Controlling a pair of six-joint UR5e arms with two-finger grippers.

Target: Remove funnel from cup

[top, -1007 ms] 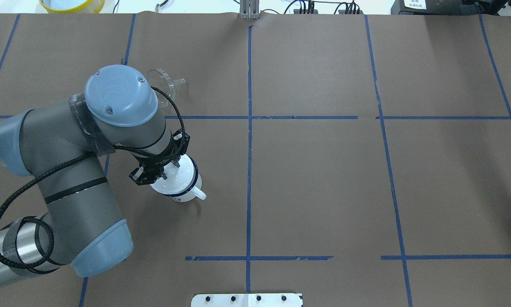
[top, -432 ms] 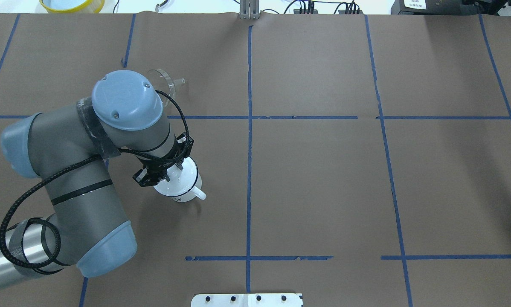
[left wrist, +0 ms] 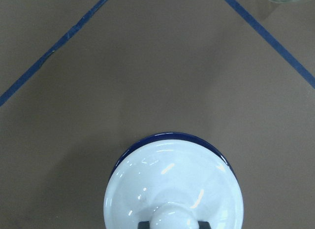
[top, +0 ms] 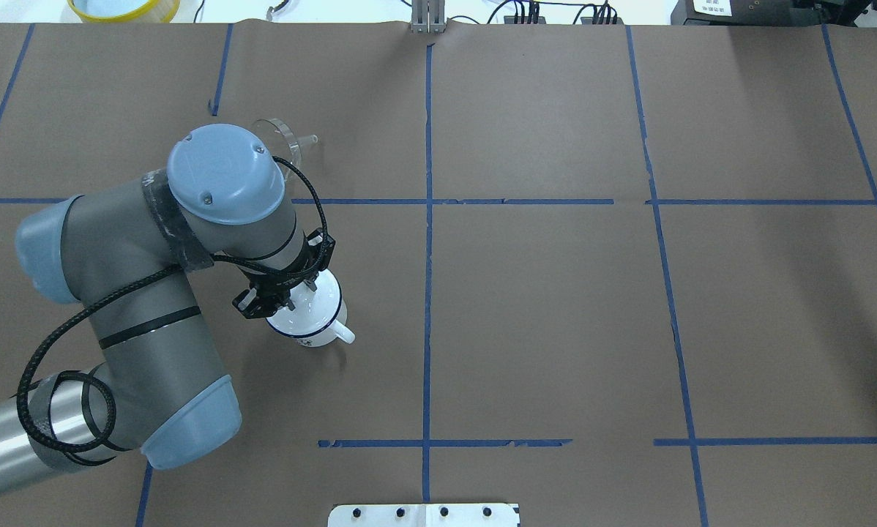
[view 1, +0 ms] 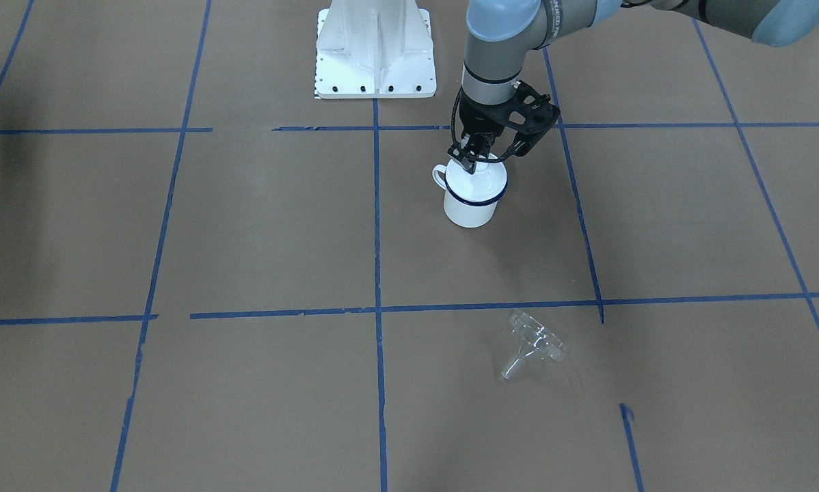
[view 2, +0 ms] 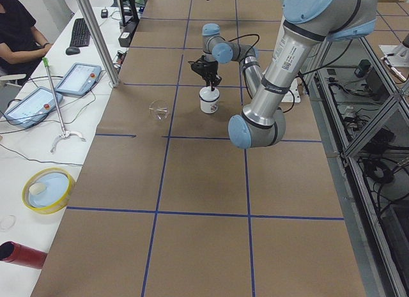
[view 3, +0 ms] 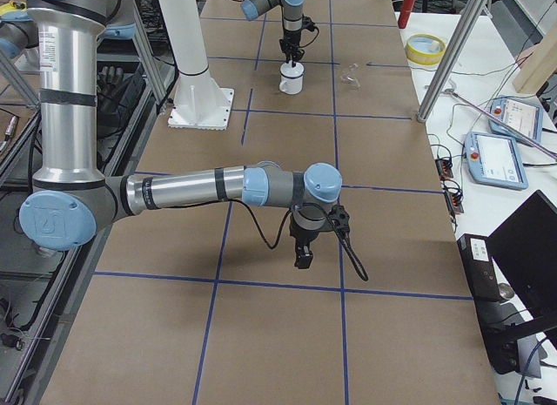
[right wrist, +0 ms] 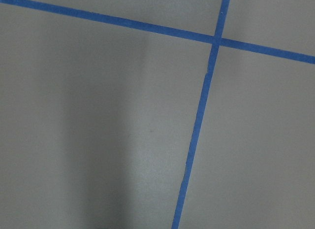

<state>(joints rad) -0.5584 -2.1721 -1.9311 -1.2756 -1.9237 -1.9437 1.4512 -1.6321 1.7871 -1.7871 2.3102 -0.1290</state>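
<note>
The clear funnel (view 1: 532, 345) lies on its side on the brown table, outside the cup; it also shows in the overhead view (top: 286, 143), partly behind my left arm. The white cup (view 1: 470, 212) with a dark blue rim stands upright, handle (top: 343, 335) out to the side. A white domed lid (left wrist: 172, 184) sits on the cup. My left gripper (view 1: 473, 162) stands straight above it, fingers shut on the lid's knob (left wrist: 174, 218). My right gripper (view 3: 300, 257) hangs low over bare table far away; I cannot tell whether it is open.
The white robot base plate (view 1: 375, 48) stands at the robot's side of the table. A yellow bowl (top: 124, 7) sits beyond the far edge. Blue tape lines (right wrist: 197, 125) divide the table into squares.
My left arm has shifted a little to the right and the gripper has barely moved, still over the lid. The cup and the funnel have not moved.
</note>
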